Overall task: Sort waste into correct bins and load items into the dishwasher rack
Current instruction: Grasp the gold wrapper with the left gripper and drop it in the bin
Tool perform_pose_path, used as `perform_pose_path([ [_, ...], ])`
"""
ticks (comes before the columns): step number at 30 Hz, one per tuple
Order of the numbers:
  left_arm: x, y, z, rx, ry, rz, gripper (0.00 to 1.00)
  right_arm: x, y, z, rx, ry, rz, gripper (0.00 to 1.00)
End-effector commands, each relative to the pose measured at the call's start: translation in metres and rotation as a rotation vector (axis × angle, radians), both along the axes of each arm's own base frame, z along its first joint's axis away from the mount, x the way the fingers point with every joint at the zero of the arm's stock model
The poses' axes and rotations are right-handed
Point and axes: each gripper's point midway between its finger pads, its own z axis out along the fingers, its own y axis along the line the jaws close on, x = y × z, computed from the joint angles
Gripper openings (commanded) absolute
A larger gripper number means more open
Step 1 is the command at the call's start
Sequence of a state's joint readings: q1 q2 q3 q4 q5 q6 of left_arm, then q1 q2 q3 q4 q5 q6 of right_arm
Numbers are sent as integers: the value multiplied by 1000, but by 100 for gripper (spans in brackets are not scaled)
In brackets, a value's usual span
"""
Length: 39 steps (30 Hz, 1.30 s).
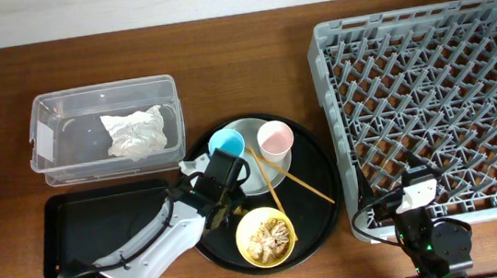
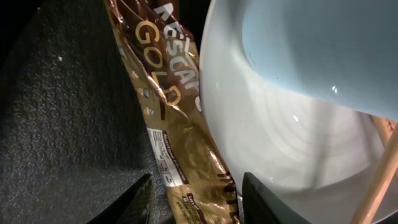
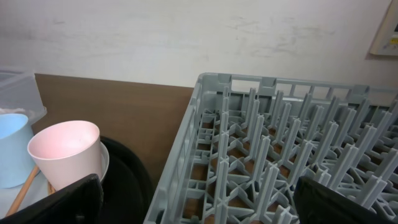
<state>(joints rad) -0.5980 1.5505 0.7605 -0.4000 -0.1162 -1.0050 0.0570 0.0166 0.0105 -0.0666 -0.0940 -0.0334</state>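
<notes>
1. Only my right arm is up. My left gripper (image 2: 196, 182) straddles the wrapper (image 2: 168, 124), fingers half-closed about it. I cannot tell whether the pads are biting the foil.
2. Wrapper lies on the round tray (image 1: 317, 217), one edge tight against the plate (image 2: 261, 143) that carries the blue cup (image 2: 311, 43).
3. I'd close firmly and low on the foil, holding the plate-side finger off the rim so the plate doesn't shift.
4. I'd lift straight up before swinging to the bins, since the chopsticks (image 1: 304, 187) lie near.
5. Right gripper (image 3: 199, 190) hangs wide open and empty over the rack's front left corner.
</notes>
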Motion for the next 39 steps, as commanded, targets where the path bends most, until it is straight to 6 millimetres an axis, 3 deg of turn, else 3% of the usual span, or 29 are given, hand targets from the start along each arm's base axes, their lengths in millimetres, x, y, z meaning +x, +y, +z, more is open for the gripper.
perform_pose_path([
  [1, -8, 6, -8, 18, 42, 7, 44, 0, 2, -3, 5, 6, 7, 99],
  [3, -11, 7, -6, 8, 56, 8, 42, 0, 2, -3, 5, 6, 7, 99],
  [7, -12, 35, 15, 24, 51, 44, 40, 0, 2, -3, 5, 6, 6, 99],
  [9, -16, 40, 13, 36, 72, 52, 40, 0, 2, -3, 5, 6, 7, 99],
  [20, -48, 38, -2, 1, 200, 23, 39, 0, 2, -3, 5, 6, 6, 98],
  [27, -47, 36, -4, -10, 194, 20, 3, 0, 2, -3, 5, 6, 7, 99],
  [30, -46, 36, -3, -12, 191, 19, 0, 0, 2, -3, 5, 6, 6, 98],
  [31, -43, 34, 3, -14, 169, -8, 0, 0, 2, -3, 5, 6, 7, 99],
  [32, -32, 29, 24, -16, 99, -85, 0, 0, 2, -3, 5, 6, 7, 99],
  [33, -20, 32, 53, 4, 14, -98, 0, 0, 2, -3, 5, 6, 7, 99],
  [35, 5, 50, 135, 34, -201, -115, 0, 0, 2, -3, 5, 6, 7, 98],
  [36, 12, 56, 154, 34, -253, -108, 0, 0, 2, -3, 5, 6, 7, 99],
  [37, 28, 78, 182, 35, -338, -21, 0, 0, 2, -3, 5, 6, 7, 99],
  [39, 59, 125, 195, 56, -424, 149, 0, 0, 2, -3, 5, 6, 7, 99],
])
